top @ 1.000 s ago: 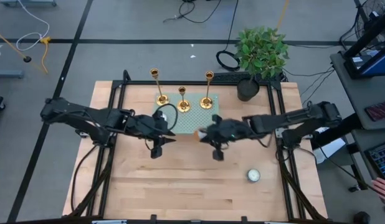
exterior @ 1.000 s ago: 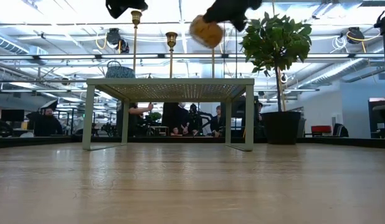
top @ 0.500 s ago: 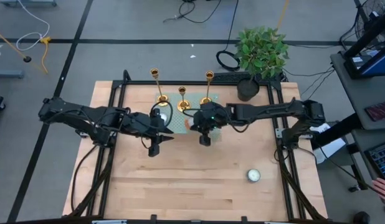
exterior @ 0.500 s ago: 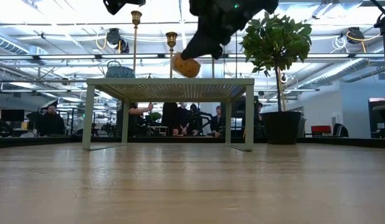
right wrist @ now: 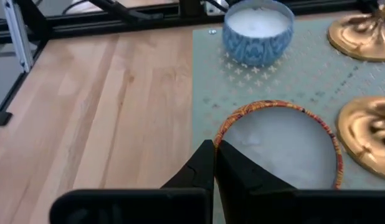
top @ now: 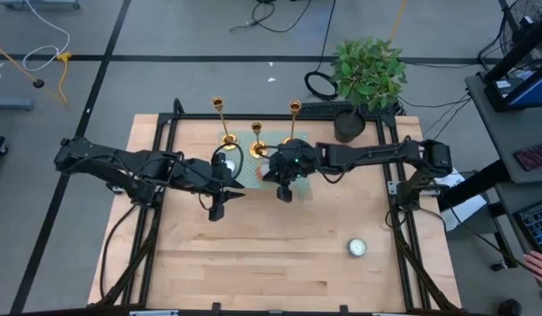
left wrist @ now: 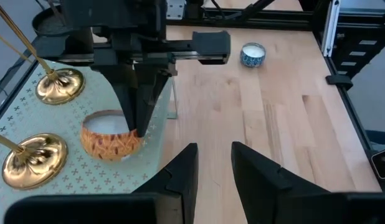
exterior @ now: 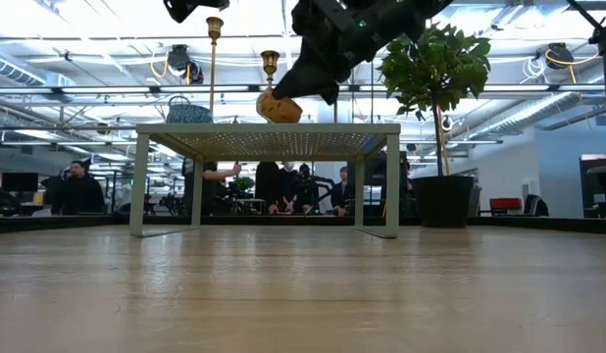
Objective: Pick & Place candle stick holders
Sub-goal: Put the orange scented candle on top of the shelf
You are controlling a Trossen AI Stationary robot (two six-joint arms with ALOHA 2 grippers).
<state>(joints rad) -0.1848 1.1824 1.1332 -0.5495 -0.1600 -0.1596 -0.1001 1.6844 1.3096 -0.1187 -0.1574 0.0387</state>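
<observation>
Orange candle tin (left wrist: 111, 134) pinched at rim by right gripper (left wrist: 137, 127), lowering onto raised stand beside candlesticks (left wrist: 58, 85). Next: release w/o bumping them. Left gripper (left wrist: 214, 163) open, idle nearby.

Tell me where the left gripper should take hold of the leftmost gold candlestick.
Grip the leftmost candlestick by its thin upright stem, between the flared base and the cup, with the fingers level. It is probably best to come from the table's left side with the open left gripper. The right gripper, shut on the orange candle tin, crowds the other side.
</observation>
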